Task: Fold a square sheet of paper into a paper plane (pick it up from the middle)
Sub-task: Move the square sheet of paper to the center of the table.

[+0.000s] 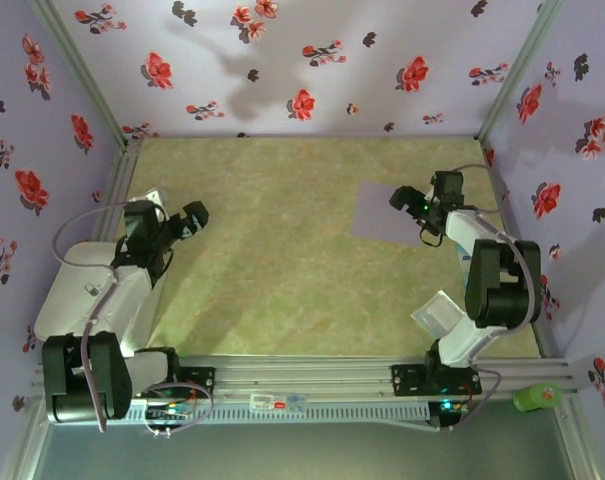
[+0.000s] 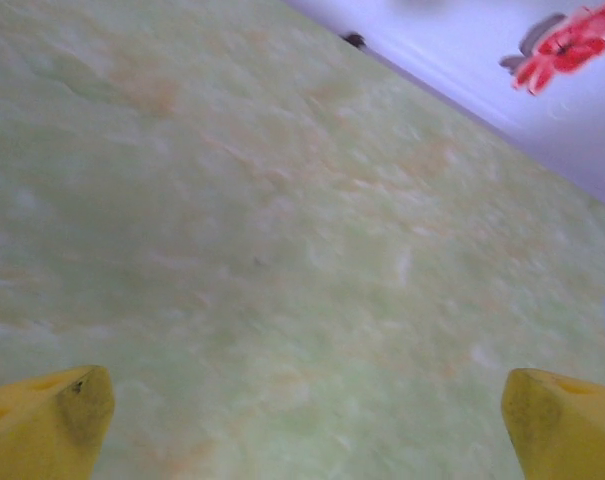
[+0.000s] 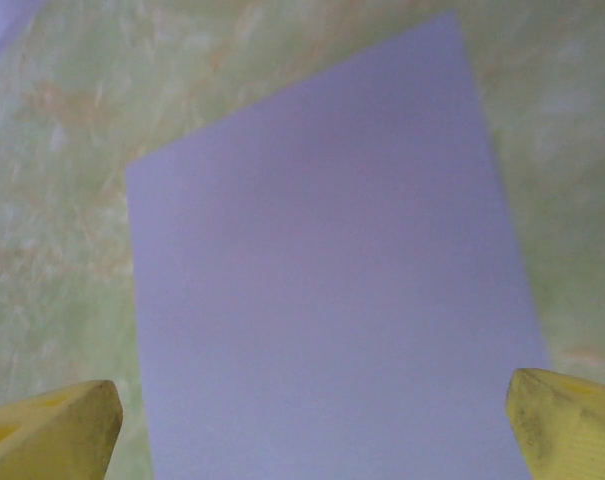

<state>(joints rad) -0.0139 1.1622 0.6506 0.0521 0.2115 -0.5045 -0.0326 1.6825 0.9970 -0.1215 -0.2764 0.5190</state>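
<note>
Left gripper (image 1: pixel 194 214), left of frame: jaws spread, nothing held, over bare table (image 1: pixel 282 270). Centre open, with good room for folding. Square sheet of paper (image 1: pixel 382 215), upper right: flat, uncreased, its far side well short of the right wall (image 1: pixel 572 150). Right gripper (image 1: pixel 402 199) spread above it. No pickup or fold yet; everything remains.

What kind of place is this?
Likely an enclosed tabletop robot cell: floral-papered walls on three sides, green marbled table, left arm and right arm bolted to an aluminium rail.
</note>
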